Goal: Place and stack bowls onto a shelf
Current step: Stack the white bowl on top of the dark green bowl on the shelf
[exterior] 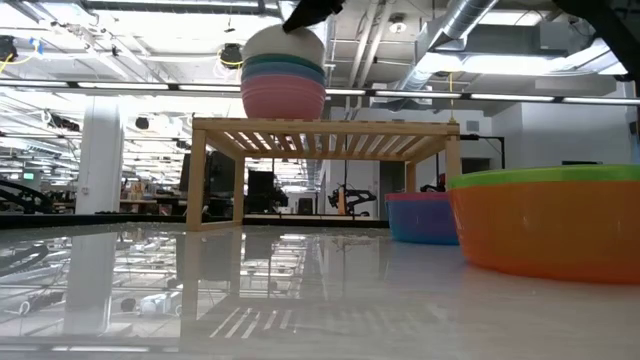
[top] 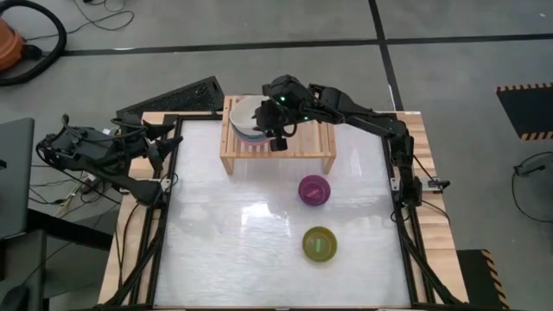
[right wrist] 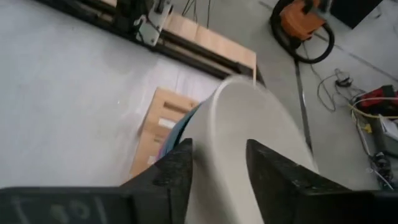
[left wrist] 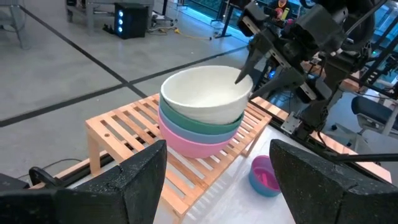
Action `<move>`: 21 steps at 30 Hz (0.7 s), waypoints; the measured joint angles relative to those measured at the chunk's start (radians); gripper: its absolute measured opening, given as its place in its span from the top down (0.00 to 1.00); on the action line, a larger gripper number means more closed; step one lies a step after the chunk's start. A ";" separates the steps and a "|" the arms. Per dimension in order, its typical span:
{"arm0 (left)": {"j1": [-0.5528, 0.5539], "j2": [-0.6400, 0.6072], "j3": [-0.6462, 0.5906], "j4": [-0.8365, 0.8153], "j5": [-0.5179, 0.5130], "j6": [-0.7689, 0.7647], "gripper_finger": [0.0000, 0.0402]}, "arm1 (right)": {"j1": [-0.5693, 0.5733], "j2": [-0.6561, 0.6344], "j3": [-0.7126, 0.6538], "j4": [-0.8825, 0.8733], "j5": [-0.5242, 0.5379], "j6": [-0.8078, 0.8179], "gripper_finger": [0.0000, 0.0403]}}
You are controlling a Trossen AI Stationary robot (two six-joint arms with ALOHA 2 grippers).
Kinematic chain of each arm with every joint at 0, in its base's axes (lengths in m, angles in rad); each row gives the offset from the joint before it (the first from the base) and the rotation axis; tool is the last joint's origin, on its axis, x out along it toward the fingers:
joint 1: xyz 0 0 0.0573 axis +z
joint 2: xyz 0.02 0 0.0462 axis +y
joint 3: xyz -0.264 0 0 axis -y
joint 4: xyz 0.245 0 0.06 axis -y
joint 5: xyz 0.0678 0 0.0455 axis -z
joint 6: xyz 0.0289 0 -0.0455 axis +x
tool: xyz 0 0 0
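Observation:
A stack of larger bowls sits on the left end of the light-wood shelf: pink at the bottom, then blue-grey, teal, and cream-white on top. My right gripper is open above the cream-white bowl's rim, which runs between its fingers. A purple bowl rests in a cyan one on the table. An olive-green bowl rests in an orange-red one. My left gripper waits open at the table's left edge. My right gripper comes slanting down from the table's right. One finger is over the inside of the cream-white bowl's rim and one is outside it. I cannot tell whether either finger touches the wall. The bowl sits nested in the stack.
A black slatted panel lies off the table's far-left corner. The shelf's right half carries no bowls. The white tabletop has free room left of the two small bowl pairs. Cables and an orange vacuum lie on the floor.

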 joint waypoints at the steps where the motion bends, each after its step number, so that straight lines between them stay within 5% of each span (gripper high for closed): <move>1: 0.000 0.000 0.000 0.000 0.000 0.000 0.33 | 0.000 0.000 0.000 0.010 0.000 0.000 0.52; 10: 0.000 0.009 0.000 0.000 -0.008 -0.004 0.33 | 0.047 -0.024 0.014 0.083 0.070 0.086 0.47; 14: 0.000 0.024 0.000 0.000 -0.041 -0.004 0.33 | 0.080 -0.052 0.015 0.084 0.223 0.123 0.65; 18: 0.000 0.042 0.000 0.000 -0.065 -0.002 0.33 | 0.082 -0.053 0.014 0.018 0.233 0.165 0.94; 21: 0.000 0.055 0.000 0.000 -0.072 0.008 0.33 | 0.081 -0.037 0.014 -0.030 0.234 0.191 0.93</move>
